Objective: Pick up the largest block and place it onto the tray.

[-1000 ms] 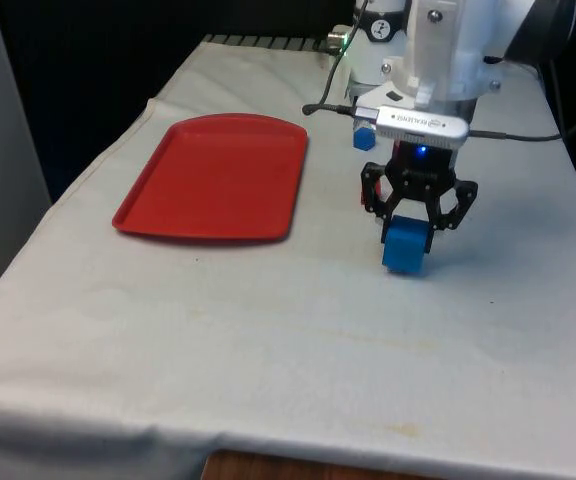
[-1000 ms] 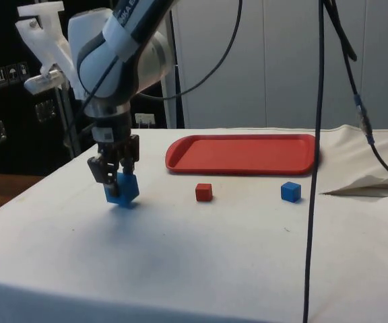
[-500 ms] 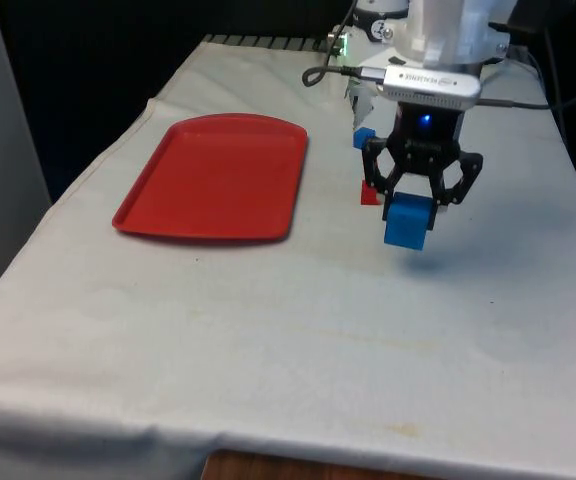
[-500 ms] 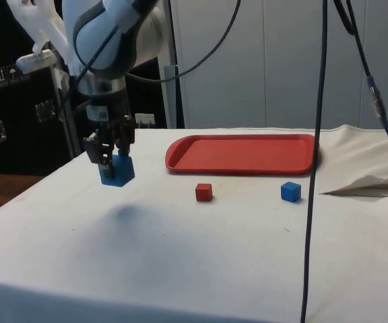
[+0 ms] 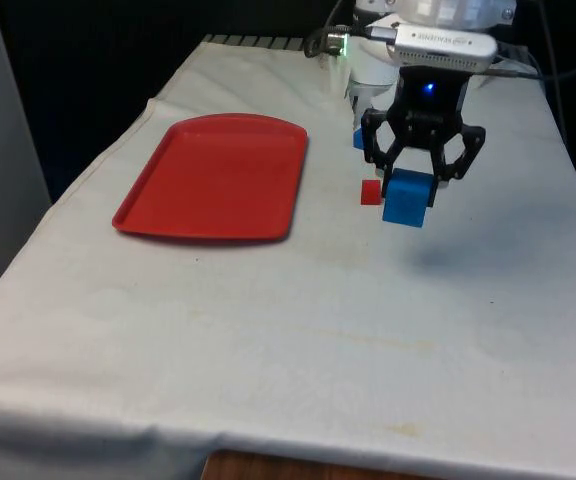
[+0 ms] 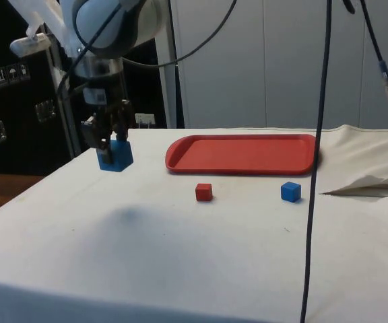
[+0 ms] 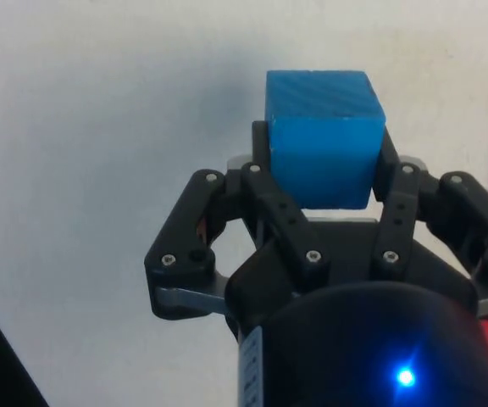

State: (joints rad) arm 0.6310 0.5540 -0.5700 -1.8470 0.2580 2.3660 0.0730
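One large blue plastic cube [image 5: 405, 198] hung clamped in black two-finger pincer [image 5: 411, 185], apparently clear above white-clothed surface [image 5: 268, 320]; red rectangular tray [image 5: 213, 178] well apart.

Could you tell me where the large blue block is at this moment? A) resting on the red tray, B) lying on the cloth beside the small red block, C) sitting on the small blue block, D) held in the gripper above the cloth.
D: the gripper is shut on the large blue block, which hangs above the white cloth with its shadow below it, apart from the red tray.
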